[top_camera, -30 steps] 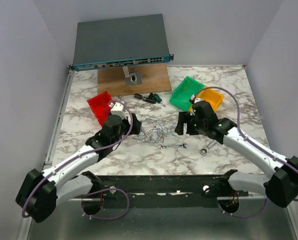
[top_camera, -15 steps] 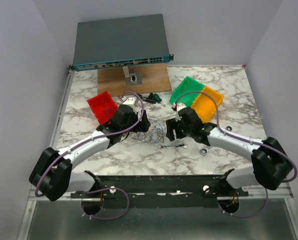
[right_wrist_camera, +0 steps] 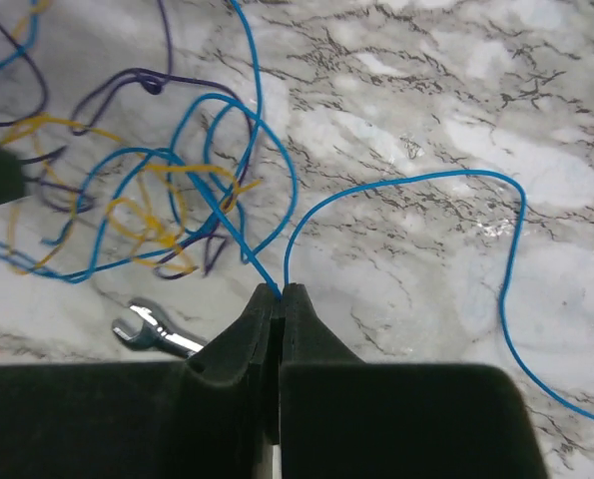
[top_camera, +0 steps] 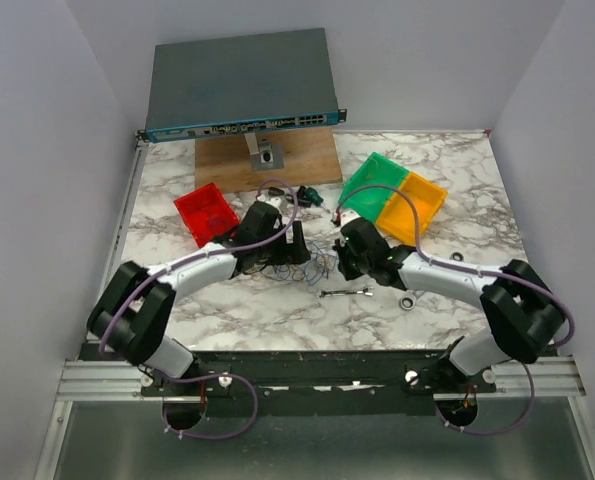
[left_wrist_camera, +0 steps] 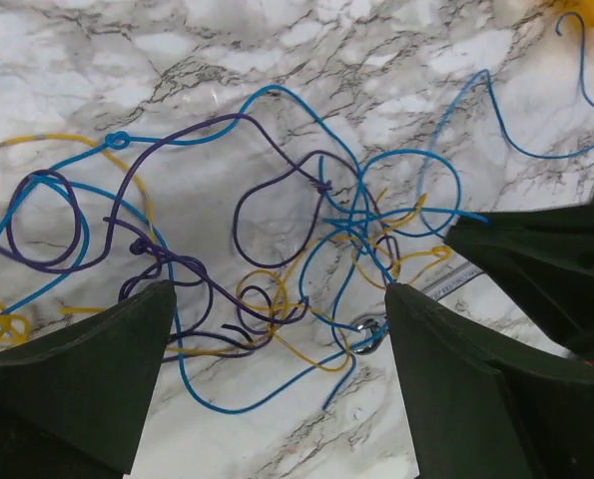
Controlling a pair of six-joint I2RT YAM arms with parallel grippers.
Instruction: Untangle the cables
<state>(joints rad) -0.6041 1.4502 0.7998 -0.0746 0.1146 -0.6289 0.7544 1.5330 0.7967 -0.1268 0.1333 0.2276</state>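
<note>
A tangle of blue, purple and yellow cables point(top_camera: 315, 263) lies on the marble table between my two grippers. In the left wrist view the blue cable point(left_wrist_camera: 277, 95), purple cable point(left_wrist_camera: 47, 215) and yellow cable point(left_wrist_camera: 306, 349) loop over one another. My left gripper point(left_wrist_camera: 277, 299) hangs open just above the tangle with its fingers astride it, holding nothing. My right gripper point(right_wrist_camera: 280, 291) is shut on the blue cable point(right_wrist_camera: 416, 178), pinching it at the very fingertips on the tangle's right side. From there a long free loop runs off to the right.
A small wrench point(top_camera: 345, 293) lies just in front of the tangle, and a second wrench point(top_camera: 409, 300) lies right of it. A red bin point(top_camera: 205, 212), green bin point(top_camera: 372, 185) and yellow bin point(top_camera: 414, 205) stand behind. A wooden board point(top_camera: 277, 160) and network switch point(top_camera: 239, 85) sit at the back.
Both arms have reached inward to the tangle from either side. The right gripper has closed on the blue cable. The left gripper has stayed open.
</note>
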